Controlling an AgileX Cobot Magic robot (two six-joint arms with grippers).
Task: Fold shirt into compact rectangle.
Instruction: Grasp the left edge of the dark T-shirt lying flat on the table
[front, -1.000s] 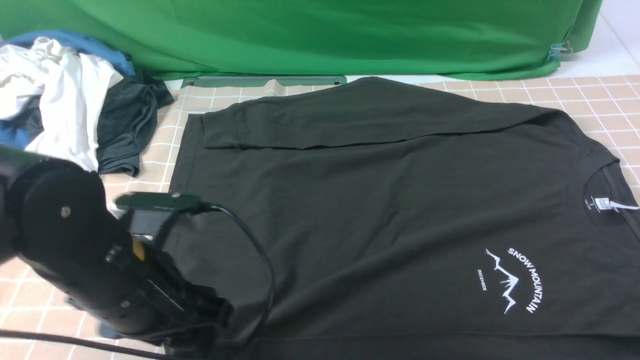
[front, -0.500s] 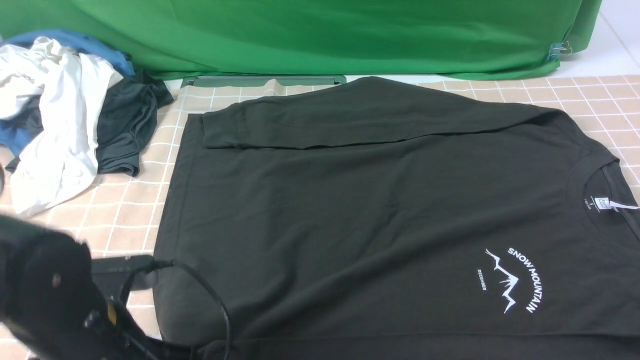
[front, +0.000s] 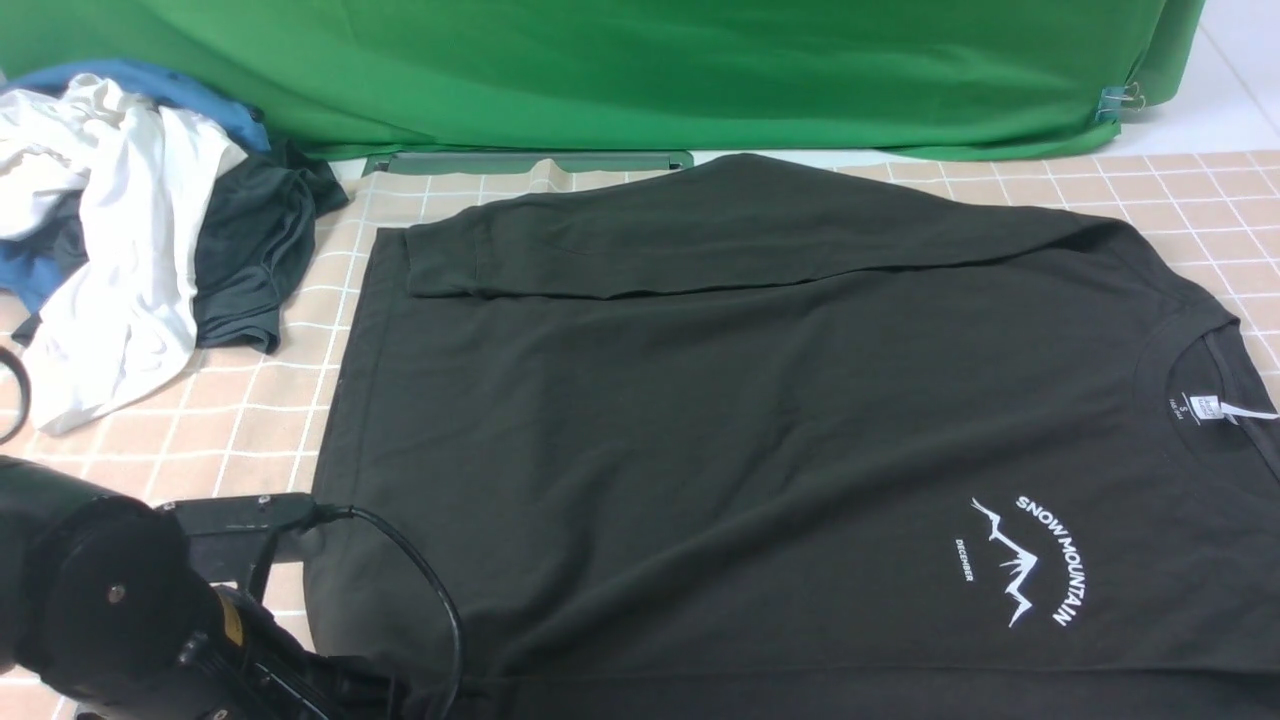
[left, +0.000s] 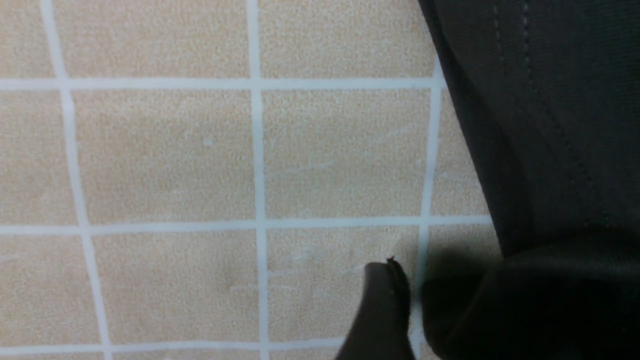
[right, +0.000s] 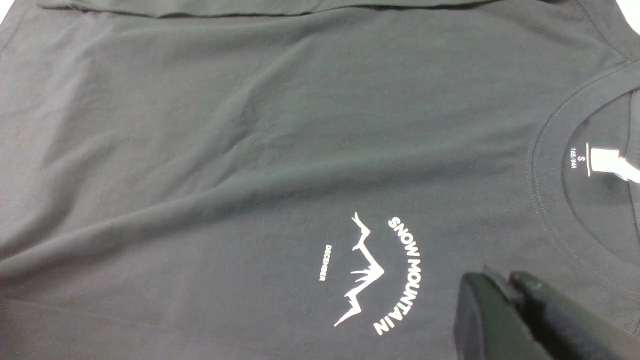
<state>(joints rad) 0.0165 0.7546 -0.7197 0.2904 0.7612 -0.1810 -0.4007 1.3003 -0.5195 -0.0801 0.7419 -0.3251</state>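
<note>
- The large black long-sleeved shirt (front: 700, 400) lies flat on the peach checked tablecloth (front: 250, 440). Your left gripper (left: 395, 300) is at its hem corner, fingers open, how wide unclear, and could snag the tablecloth too.
- Your right gripper (right: 505, 295) has its fingers pressed together and empty, so a one-sided lift would likely skew the fold.

1. The left arm (front: 110, 610) has a rounded, matte-black housing with small silver screws (front: 118, 594) set in its face.
2. A yellow label (front: 232, 625) is fixed to the black link beside the housing.
3. A flat black plate (front: 235, 512) carries small screws along its edge. A black cable (front: 440, 592) loops out from its end.
4. The left finger (left: 382, 310) is dark and blunt-tipped.
5. The right gripper (right: 500, 280) has two dark, matte jaws with rounded tips.
</note>
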